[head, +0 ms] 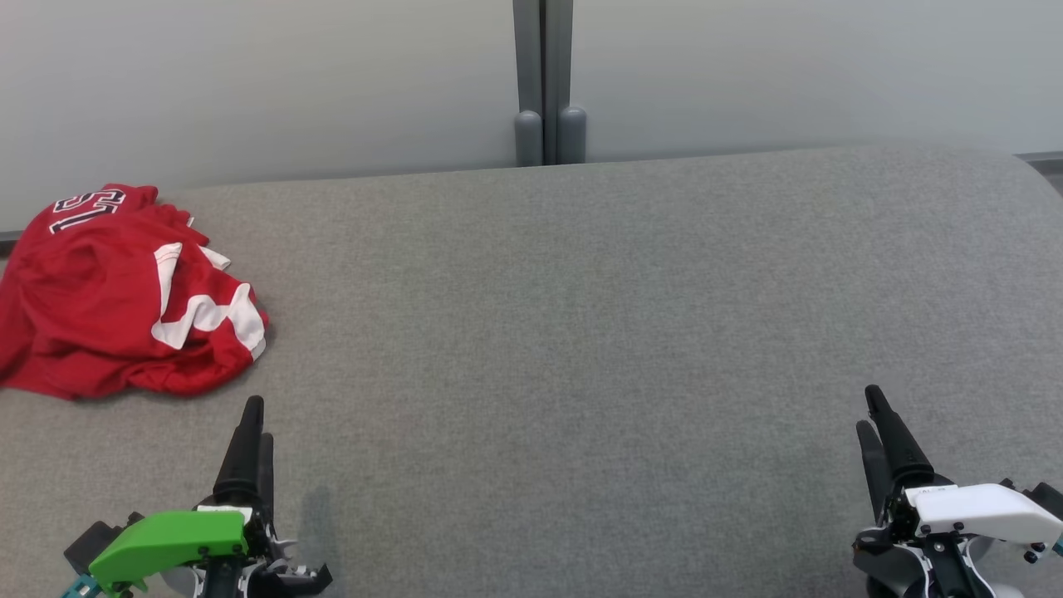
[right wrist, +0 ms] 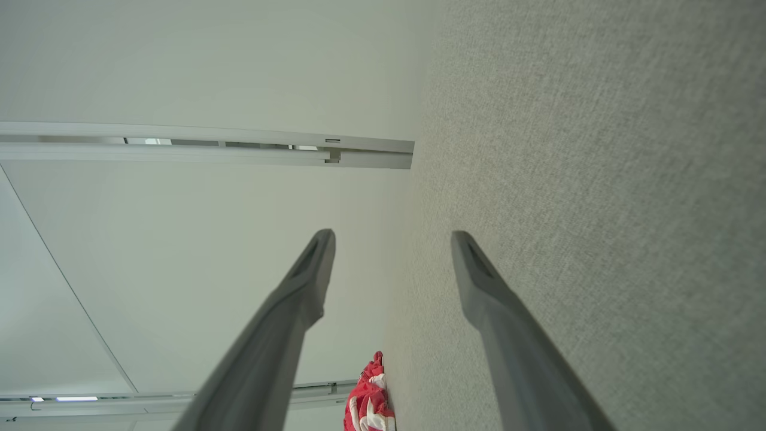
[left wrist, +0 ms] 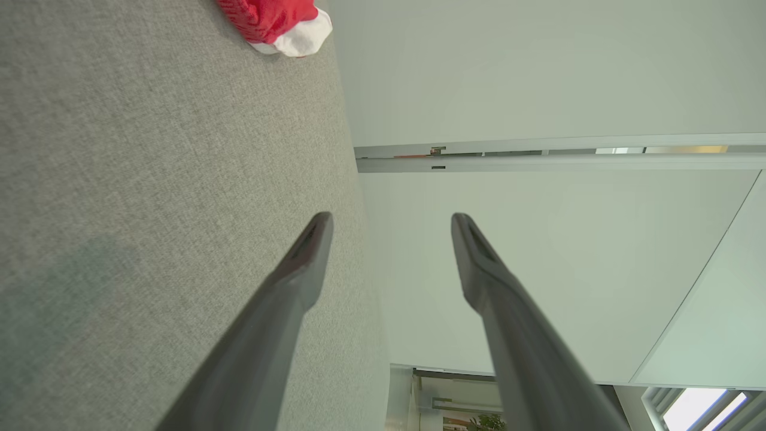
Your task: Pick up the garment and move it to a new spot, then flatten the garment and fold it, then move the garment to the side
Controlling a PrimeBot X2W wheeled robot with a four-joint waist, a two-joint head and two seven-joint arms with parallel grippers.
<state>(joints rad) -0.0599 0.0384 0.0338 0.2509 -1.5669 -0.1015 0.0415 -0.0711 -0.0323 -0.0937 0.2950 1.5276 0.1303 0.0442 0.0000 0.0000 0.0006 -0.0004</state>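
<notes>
Head view: the garment [head: 108,299] lies bunched upper left on the worktop [head: 581,332]. Your left end effector [head: 257,419] and right end effector [head: 868,409] are wide, empty (every step is left).

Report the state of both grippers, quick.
Left gripper: open, holding nothing.
Right gripper: open, holding nothing.

- The left gripper [head: 259,421] is formed of 2 long, dark, tapered fingers [left wrist: 299,269], each marked by a shallow recessed slot near its tip.
- Its base is capped by a bright green moulded plastic cover [head: 166,540], with black fittings and a small teal part [head: 79,586] beneath.
- The right gripper [head: 869,409] is built alike, but capped by a glossy white moulded plastic cover [head: 984,508].
- Small dark screws [head: 957,526] are set along the white cover's lower edge.
</notes>
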